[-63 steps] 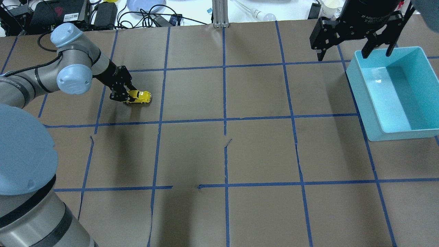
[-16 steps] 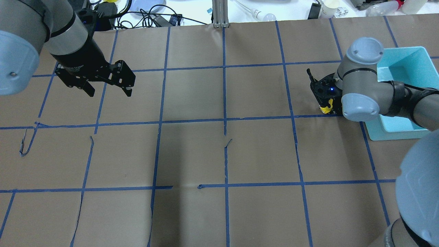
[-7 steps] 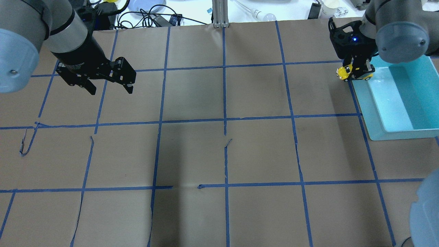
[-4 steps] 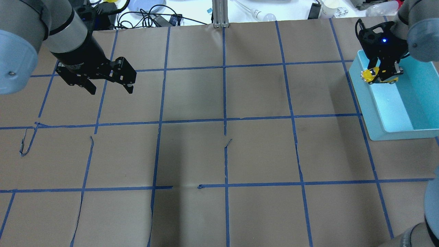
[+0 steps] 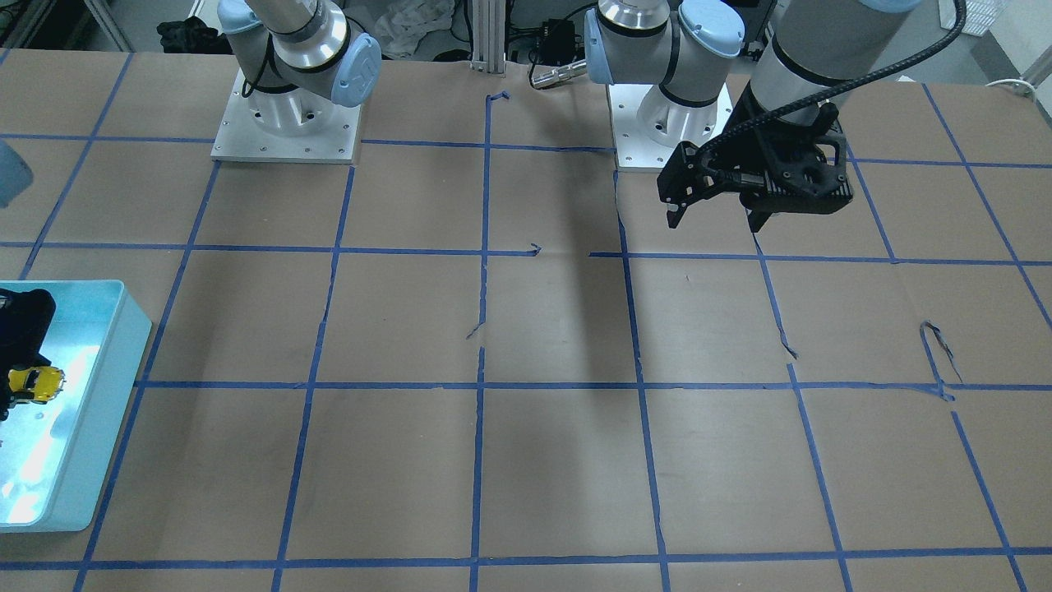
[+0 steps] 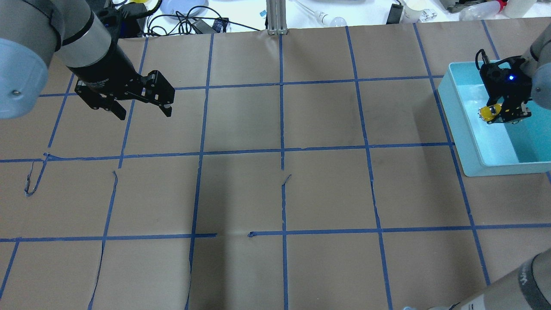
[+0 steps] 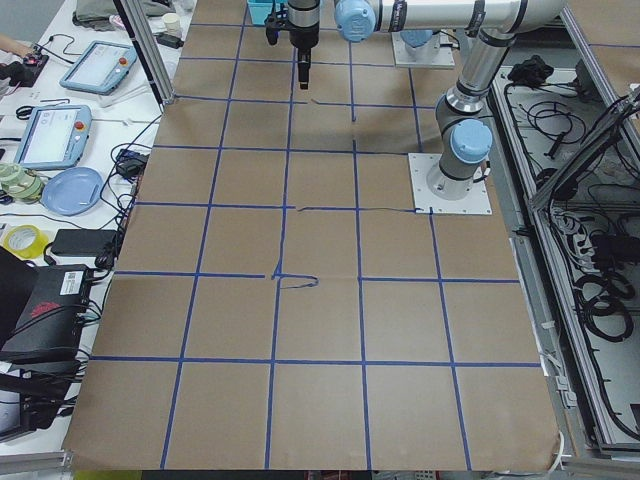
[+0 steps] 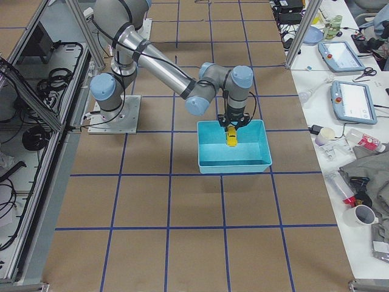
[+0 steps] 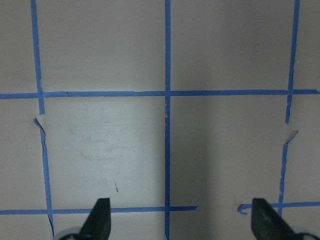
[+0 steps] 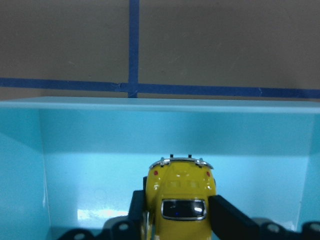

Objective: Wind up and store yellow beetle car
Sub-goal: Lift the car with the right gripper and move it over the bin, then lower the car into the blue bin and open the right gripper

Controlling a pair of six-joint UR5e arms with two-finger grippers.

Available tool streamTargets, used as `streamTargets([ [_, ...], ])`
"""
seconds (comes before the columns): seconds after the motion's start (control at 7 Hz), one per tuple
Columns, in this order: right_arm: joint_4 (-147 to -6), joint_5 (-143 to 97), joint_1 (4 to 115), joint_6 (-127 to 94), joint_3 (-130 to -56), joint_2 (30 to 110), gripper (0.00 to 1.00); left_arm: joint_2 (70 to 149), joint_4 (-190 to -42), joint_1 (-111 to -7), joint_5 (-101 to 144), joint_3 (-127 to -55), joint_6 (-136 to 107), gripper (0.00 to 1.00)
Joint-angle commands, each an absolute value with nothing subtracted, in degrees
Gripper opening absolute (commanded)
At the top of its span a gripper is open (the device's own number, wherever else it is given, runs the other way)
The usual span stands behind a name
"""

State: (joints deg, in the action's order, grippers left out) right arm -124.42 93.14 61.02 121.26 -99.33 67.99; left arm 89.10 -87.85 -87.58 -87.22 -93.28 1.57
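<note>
The yellow beetle car (image 6: 490, 112) is held by my right gripper (image 6: 503, 115), which is shut on its sides over the inside of the light-blue bin (image 6: 465, 142). In the right wrist view the car (image 10: 181, 205) sits between the two black fingers (image 10: 227, 217), above the bin floor (image 10: 100, 170). It also shows in the front-facing view (image 5: 34, 383) and the exterior right view (image 8: 231, 136). My left gripper (image 6: 142, 113) is open and empty, hanging above the far left of the table; its fingertips (image 9: 99, 220) show wide apart in the left wrist view.
The table is covered in brown paper with a blue tape grid (image 6: 282, 150). Cables, a plate and small items lie beyond the far edge (image 6: 185, 17). The arm bases (image 5: 283, 123) stand at the robot side.
My right gripper carried the car from the table beside the bin, up over the rim and down inside the bin. The left gripper opened and moved up.
</note>
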Motion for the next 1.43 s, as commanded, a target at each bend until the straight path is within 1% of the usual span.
streamTargets([
  [0.0,-130.8,93.5,60.1,121.8,-102.4,64.2,0.2,89.8,-86.5,-87.5,-86.7,-93.3,-0.8,1.0],
  [0.14,-131.3,93.5,59.9,121.9,-102.5,63.6,0.2,89.9,-86.5,-87.5,-86.8,-93.3,-1.1,1.0],
  [0.29,-131.0,93.5,59.9,121.9,-102.6,63.5,0.32,89.7,-86.6,-87.5,-87.1,-93.3,-1.0,1.0],
  [0.43,-130.3,93.4,60.0,121.8,-102.6,63.7,0.71,89.4,-86.7,-87.4,-87.5,-93.3,-0.7,1.0],
  [0.57,-128.4,93.4,60.0,121.6,-102.7,64.3,0.95,89.6,-86.7,-87.2,-87.3,-93.3,-0.8,1.0],
  [0.71,-125.4,93.3,60.0,121.0,-102.0,66.3,1.0,89.6,-86.7,-87.2,-87.2,-93.2,-0.6,1.0],
  [1.0,-118.2,92.7,60.1,119.4,-101.5,74.4,1.0,89.6,-86.7,-87.3,-87.5,-93.3,-0.5,1.0],
  [1.14,-112.9,92.7,60.4,118.1,-99.5,78.0,1.0,89.2,-86.6,-87.2,-87.5,-92.6,-0.1,1.0],
  [1.29,-105.5,92.7,60.5,116.0,-95.8,79.7,1.0,89.2,-86.6,-87.4,-87.5,-92.8,-0.1,1.0],
])
